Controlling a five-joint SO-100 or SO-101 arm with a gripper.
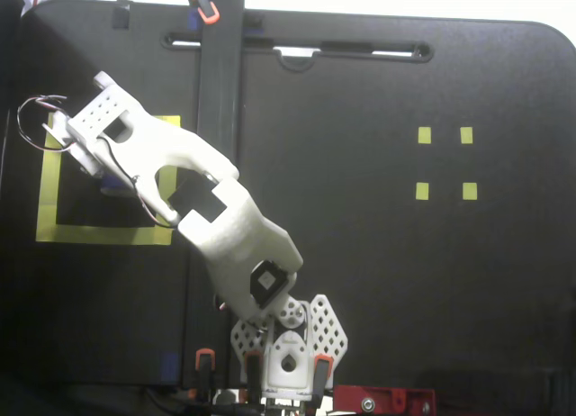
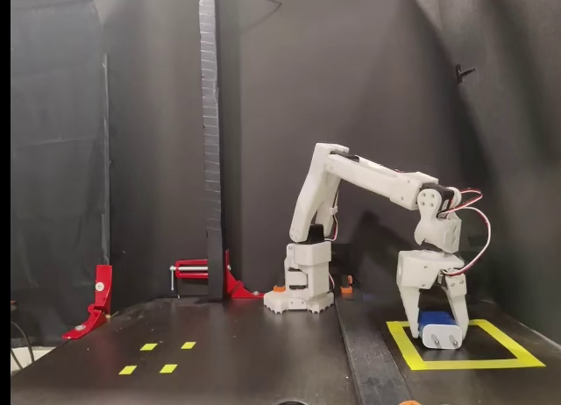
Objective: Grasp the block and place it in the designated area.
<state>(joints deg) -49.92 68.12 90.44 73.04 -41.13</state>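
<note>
Blue block (image 2: 437, 323) sits clamped in my gripper (image 2: 439, 333) low inside the designated area (image 2: 513, 360), so I'd release gently, then lift straight.

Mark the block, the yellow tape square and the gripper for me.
block (image 2: 437, 323), side fixed view, on its blue body between the fingers.
yellow tape square (image 2: 465, 364), side fixed view, on its front strip.
gripper (image 2: 436, 333), side fixed view, midway between fingertips, down inside the square.
</note>
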